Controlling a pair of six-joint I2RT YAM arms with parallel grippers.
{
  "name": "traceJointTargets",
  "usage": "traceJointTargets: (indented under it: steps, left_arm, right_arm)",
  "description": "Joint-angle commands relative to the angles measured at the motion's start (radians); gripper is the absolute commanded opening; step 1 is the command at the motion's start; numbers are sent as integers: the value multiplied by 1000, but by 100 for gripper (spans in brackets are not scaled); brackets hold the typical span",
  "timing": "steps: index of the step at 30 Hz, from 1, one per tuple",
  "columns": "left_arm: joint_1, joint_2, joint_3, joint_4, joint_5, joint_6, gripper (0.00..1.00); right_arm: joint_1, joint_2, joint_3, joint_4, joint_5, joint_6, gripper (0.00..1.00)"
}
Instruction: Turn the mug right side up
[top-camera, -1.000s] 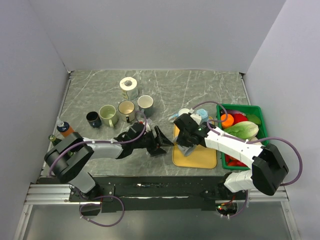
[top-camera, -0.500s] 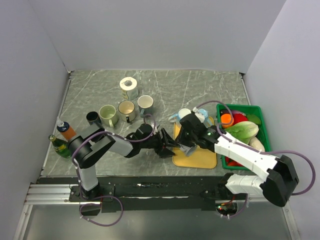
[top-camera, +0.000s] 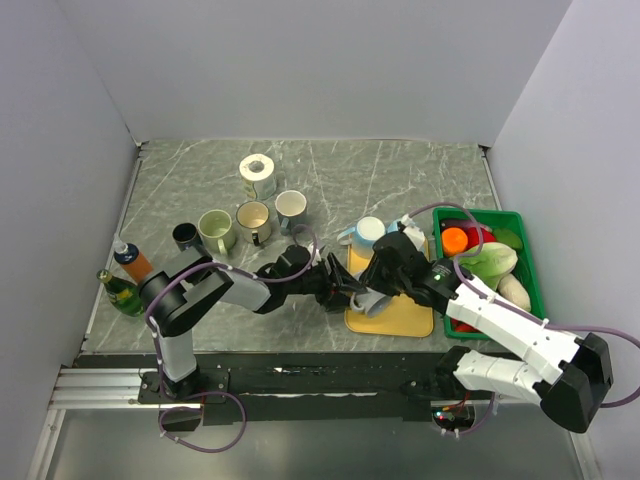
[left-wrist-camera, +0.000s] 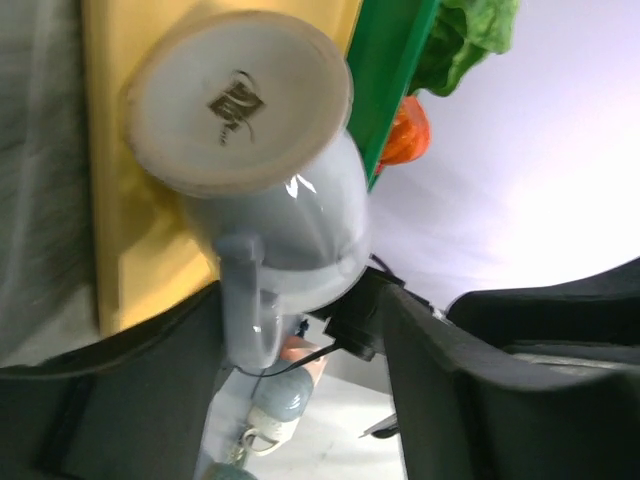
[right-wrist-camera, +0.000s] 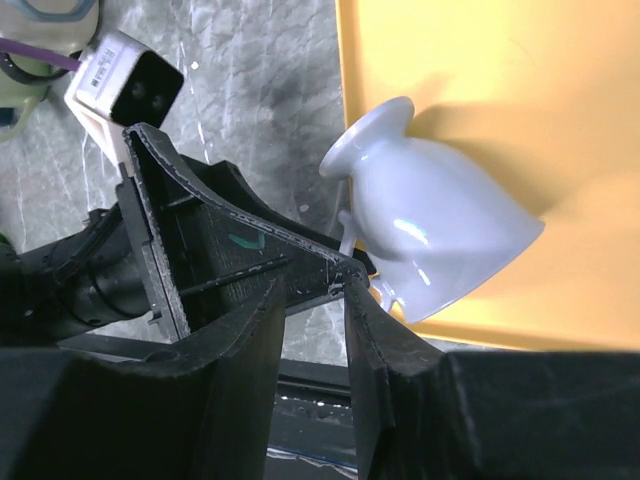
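A pale blue-white mug (top-camera: 372, 302) lies tilted on the left part of the yellow board (top-camera: 405, 316). Its stamped base (left-wrist-camera: 240, 110) points at the left wrist camera and its wide rim (right-wrist-camera: 480, 260) points away. My left gripper (top-camera: 350, 292) (left-wrist-camera: 300, 300) comes in from the left and is closing on the mug's body, the handle (left-wrist-camera: 245, 320) against one finger. My right gripper (top-camera: 376, 284) (right-wrist-camera: 310, 295) stands just beside the mug (right-wrist-camera: 430, 210), open, with nothing between its fingers.
A green bin (top-camera: 522, 222) of vegetables borders the board on the right. Two blue mugs stand at the back of the board. Several mugs (top-camera: 252, 217), a tape roll (top-camera: 257, 168) and two bottles (top-camera: 128, 258) sit at the left.
My right gripper has opened and let go of the mug. My left gripper has moved right to the board and narrowed its jaws round the mug.
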Motion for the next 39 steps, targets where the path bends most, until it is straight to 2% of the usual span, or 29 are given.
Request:
traceJointTargets:
  steps: [1,3,5,14,20,23,24,26,27,28,33,39]
  left_arm:
    - [-17,3,45,33,-16,-1,54]
    - [-20,14,43,40,-18,-7,40]
    - [-20,12,39,37,-22,-7,36]
    - [-33,20,74,-24,-37,30,41]
    - [-40,29,91,-61,-42,42,39]
    - [-43,32,100,-82,-45,53,29]
    - [-45,34,103,-87,-45,56,21]
    - [-45,31,109,-110,-45,68,14]
    - [-45,29,111,-111,-45,73,4]
    - [-45,23,109,-110,-44,77,1]
    - [-43,-14,88,-41,-13,85,1]
    - [-34,-164,73,-33,-14,169,1]
  right_arm:
    - [5,-35,-19,-17,42,18,38]
    - [5,-45,-22,-20,45,18,38]
    - [7,-56,-29,-19,47,19,38]
    - [5,-77,-43,-29,54,24,39]
    - [5,-90,-48,-34,62,30,39]
    - [5,-97,-49,-42,67,32,39]
    - [4,-99,-51,-42,68,33,40]
    - [5,-104,-52,-43,70,32,40]
    - [5,-104,-52,-43,68,33,40]
    - [5,-104,-52,-43,67,33,40]
    - [7,-116,-51,-36,60,12,40]
    - [5,-205,-68,15,33,-27,40]
